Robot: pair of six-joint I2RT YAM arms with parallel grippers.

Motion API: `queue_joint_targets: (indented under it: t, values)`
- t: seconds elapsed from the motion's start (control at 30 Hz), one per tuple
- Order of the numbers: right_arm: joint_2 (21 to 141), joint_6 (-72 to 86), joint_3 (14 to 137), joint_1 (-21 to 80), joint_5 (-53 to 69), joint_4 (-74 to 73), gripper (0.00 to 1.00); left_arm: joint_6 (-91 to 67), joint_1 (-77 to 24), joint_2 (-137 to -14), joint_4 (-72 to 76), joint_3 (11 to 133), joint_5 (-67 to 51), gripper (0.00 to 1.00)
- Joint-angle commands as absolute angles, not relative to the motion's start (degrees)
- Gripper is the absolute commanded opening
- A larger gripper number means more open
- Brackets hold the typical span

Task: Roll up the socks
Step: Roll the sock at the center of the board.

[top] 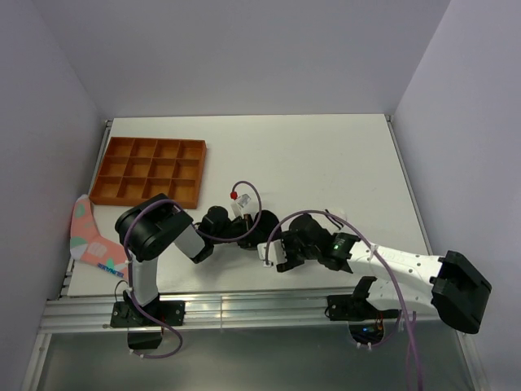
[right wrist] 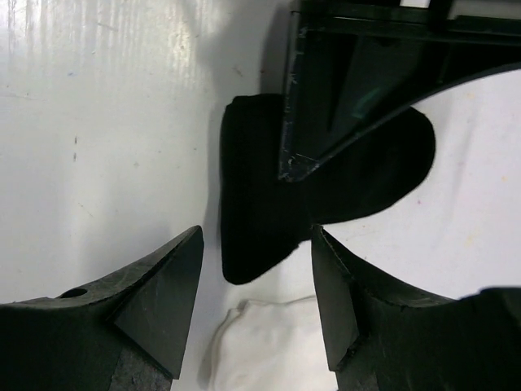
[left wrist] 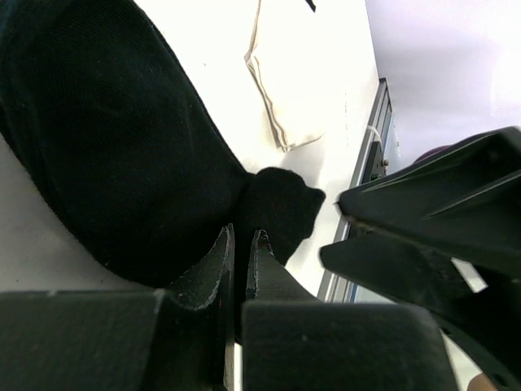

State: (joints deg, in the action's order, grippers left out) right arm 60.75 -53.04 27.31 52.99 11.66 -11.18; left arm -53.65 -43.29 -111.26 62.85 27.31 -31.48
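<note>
Knit cloth of the soft black sock (left wrist: 122, 147) bunches into a rounded fold on the smooth white table (right wrist: 98, 122), clamped by the left gripper (left wrist: 242, 238). Right gripper (right wrist: 256, 236) hovers above it, wedge-shaped fingers apart; the flat white fabric sock (left wrist: 285, 81) lies just beside.

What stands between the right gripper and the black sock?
Nothing visible. The open right gripper faces the black sock directly. The left gripper pinches it from the far side, and the white sock lies behind the fingertips.
</note>
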Motion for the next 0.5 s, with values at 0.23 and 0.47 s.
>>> queue_joint_targets:
  t: [0.23,0.47]
  values:
    - [67.67,-55.63,26.19,54.23,10.2,-5.1,0.63,-47.55,-43.59,-117.16,42.45,23.2,-32.08,0.0]
    - [70.84,-55.72,25.05,54.32,8.44,-0.27,0.61,-47.2,-43.42,-116.72,42.45,22.85,-32.43,0.0]
